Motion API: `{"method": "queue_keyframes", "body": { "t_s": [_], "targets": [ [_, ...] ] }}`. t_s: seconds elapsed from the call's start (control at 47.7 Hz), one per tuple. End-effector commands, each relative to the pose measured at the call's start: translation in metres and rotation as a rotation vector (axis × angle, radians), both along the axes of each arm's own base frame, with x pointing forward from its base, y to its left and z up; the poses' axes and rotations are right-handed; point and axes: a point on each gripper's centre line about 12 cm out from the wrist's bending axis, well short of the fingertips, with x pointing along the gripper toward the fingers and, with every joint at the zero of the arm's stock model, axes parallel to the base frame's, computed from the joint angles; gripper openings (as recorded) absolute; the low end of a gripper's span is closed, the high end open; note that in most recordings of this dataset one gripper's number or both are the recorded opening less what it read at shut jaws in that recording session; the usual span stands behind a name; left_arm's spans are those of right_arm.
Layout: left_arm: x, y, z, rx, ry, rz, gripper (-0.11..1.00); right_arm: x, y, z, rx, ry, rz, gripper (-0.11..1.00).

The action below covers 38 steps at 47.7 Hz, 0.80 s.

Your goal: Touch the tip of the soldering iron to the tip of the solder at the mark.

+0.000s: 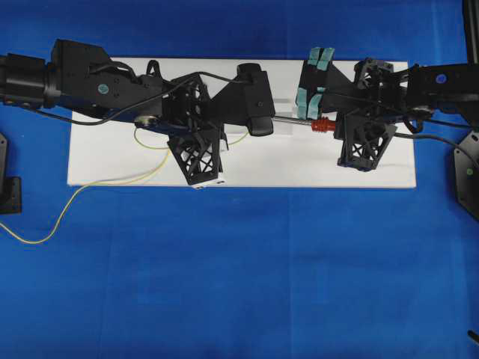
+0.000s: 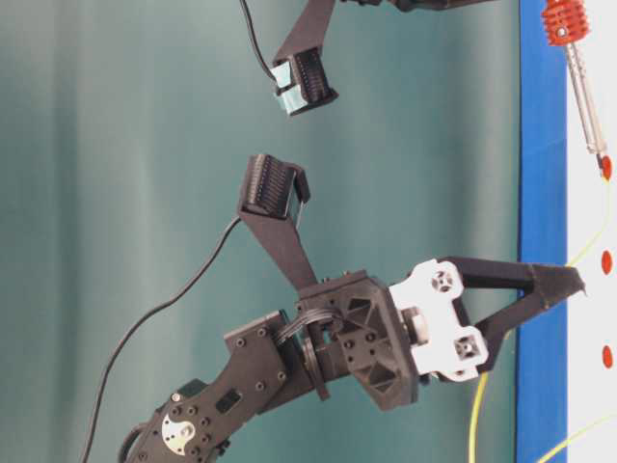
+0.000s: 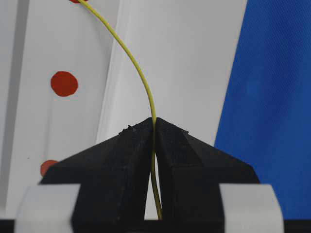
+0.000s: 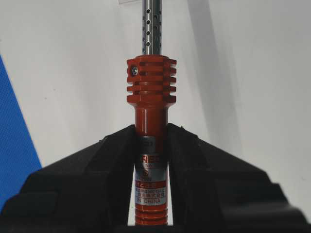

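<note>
- Solder (image 3: 141, 77) is pinched in the left gripper (image 3: 155, 124), curving toward 11 o'clock over the white board (image 3: 184, 58).
- Right gripper (image 4: 151, 133) clamps the iron (image 4: 151, 97), shaft pointing to 12 o'clock.

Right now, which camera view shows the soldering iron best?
The right wrist view: the soldering iron fills the frame, its red handle clamped in the right claw. Overhead shows only collar and shaft; table-level shows collar, shaft and tip; the left wrist view shows none.
</note>
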Motion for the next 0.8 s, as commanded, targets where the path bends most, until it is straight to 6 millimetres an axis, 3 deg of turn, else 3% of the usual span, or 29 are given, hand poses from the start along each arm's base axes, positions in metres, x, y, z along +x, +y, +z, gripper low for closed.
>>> {"method": "queue_keyframes", "body": {
  "t_s": [0.0, 0.775],
  "targets": [
    [0.006, 0.0032, 0.0147, 0.006, -0.044, 0.004, 0.01, 0.0066, 0.001, 0.0094, -0.008, -0.034, 0.01, 0.06],
    [0.0101, 0.0043, 0.0114, 0.005, -0.01, 0.002, 0.01, 0.0054, 0.0, 0.0089, -0.021, -0.029, 0.017, 0.06]
  ]
}}
